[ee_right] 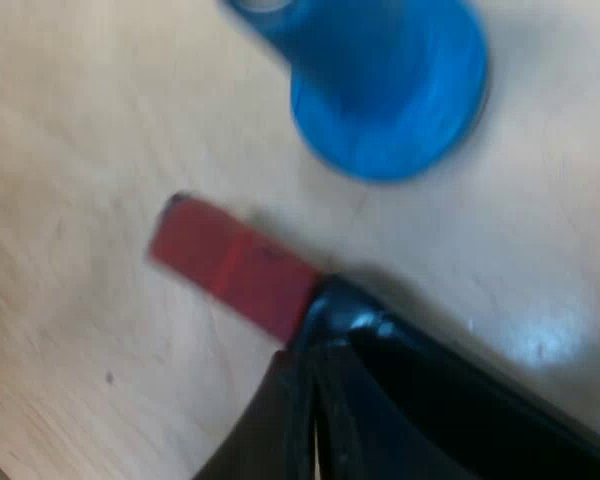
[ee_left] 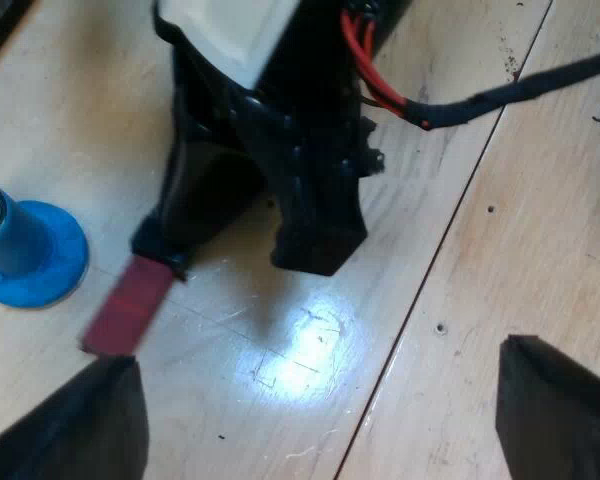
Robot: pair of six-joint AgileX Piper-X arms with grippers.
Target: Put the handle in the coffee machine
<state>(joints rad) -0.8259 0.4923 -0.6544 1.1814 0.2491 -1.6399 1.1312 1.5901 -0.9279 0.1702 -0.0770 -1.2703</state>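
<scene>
Wood table [ee_left: 500,250], pale planks. The handle [ee_right: 235,268], dark with a red end, is low, just beside the blue tamper [ee_left: 30,250]. I can't tell whether it is resting on the table or lifted. The right gripper [ee_right: 340,340] looks closed and empty, beside the dark part just behind the red end. The left gripper [ee_left: 315,360] hovers near, fingers spread wide and holding nothing. My read is that this is the grasp step, early in the task, with the handle not yet in the machine. The task still calls for a grip on the handle and a lift clear of the tamper, then carrying the handle to the machine's front and lining it up.
</scene>
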